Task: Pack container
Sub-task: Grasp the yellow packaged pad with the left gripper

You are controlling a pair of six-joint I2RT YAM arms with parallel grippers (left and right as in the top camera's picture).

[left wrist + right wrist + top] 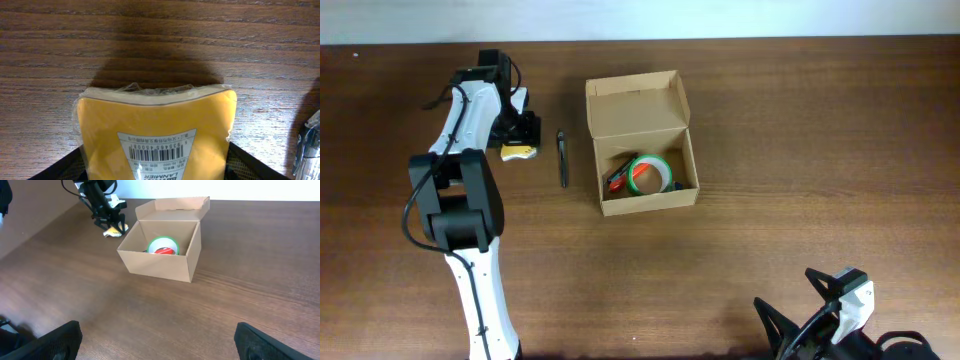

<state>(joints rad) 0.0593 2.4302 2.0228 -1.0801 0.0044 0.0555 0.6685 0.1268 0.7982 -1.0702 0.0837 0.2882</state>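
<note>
Tan cardboard box, flap up; open wooden worktop rightward; right gripper wide; left gripper astride yellow wrapped packet, hold unclear

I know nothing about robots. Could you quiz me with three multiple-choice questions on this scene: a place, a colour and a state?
1. Where is the black pen? A. On the floor B. On the table beside the container C. Inside the container
2. What colour is the tape roll in the container? A. Blue B. Green C. Purple
3. How is the container's flap lid? A. Taped shut B. Torn off C. Open
Answers: 1 B, it lies on bare wood; 2 B, a green ring shows inside; 3 C, the flap stands back, contents visible.
</note>
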